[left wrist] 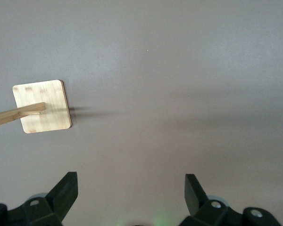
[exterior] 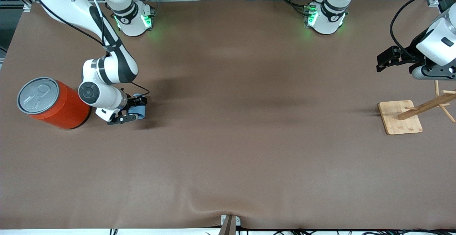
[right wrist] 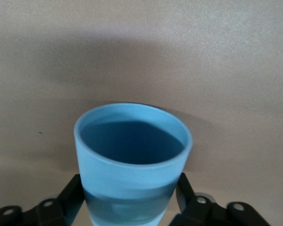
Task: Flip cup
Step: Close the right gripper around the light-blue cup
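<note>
The right gripper (exterior: 132, 112) is down at the table (exterior: 228, 149) toward the right arm's end, its jaws closing on the cup (exterior: 139, 110); the right wrist view shows the cup (right wrist: 132, 155) between the two black fingers (right wrist: 70, 197), one on each side of its lower wall, with the open mouth and darker blue inside facing the camera. From the front view the cup seems to lie on its side or sit tipped between the jaws – which of the two I cannot tell; it is just beside the orange can (exterior: 53, 103), which stands upright nearer the table's end.

The cup looks light, thin-walled and matte, likely plastic; it should weigh next to nothing, and its taper means a squeeze could let it slide toward the narrow end. Holding across the wall below the rim, where the fingers are now, looks sound – a firm but not crushing hold, then a wrist turn.

The left gripper (left wrist: 132, 197) waits up in the air over the left arm's end of the table, jaws wide and holding nothing, near the wooden stand (exterior: 400, 117) with its slanted pegs
</note>
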`<state>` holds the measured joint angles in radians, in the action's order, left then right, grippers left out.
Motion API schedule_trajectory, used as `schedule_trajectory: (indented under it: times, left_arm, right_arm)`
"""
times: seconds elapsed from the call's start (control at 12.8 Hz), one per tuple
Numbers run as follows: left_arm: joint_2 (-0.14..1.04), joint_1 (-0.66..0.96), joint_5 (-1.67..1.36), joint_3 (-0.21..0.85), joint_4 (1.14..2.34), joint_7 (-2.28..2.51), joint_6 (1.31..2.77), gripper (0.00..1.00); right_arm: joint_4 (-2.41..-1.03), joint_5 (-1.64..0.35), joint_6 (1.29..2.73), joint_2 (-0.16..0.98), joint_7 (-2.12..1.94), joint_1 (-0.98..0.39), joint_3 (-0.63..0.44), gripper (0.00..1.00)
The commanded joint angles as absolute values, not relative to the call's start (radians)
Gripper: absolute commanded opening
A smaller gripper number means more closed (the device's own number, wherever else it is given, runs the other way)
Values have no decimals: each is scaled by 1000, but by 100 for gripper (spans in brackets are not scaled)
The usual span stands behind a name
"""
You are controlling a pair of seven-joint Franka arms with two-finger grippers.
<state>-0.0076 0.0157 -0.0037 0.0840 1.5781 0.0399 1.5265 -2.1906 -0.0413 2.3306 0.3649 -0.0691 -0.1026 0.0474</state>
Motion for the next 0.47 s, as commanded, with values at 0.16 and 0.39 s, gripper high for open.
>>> schedule_trajectory:
  times: [0.16, 0.39]
  left_arm:
    - [-3, 11, 3, 86, 1565, 37, 1526, 100]
    - [-3, 11, 3, 86, 1565, 37, 1526, 100]
  right_arm:
    - [-2098, -41, 2282, 364, -74, -103, 119, 0]
    - [-1744, -43, 2022, 484, -74, -129, 239, 0]
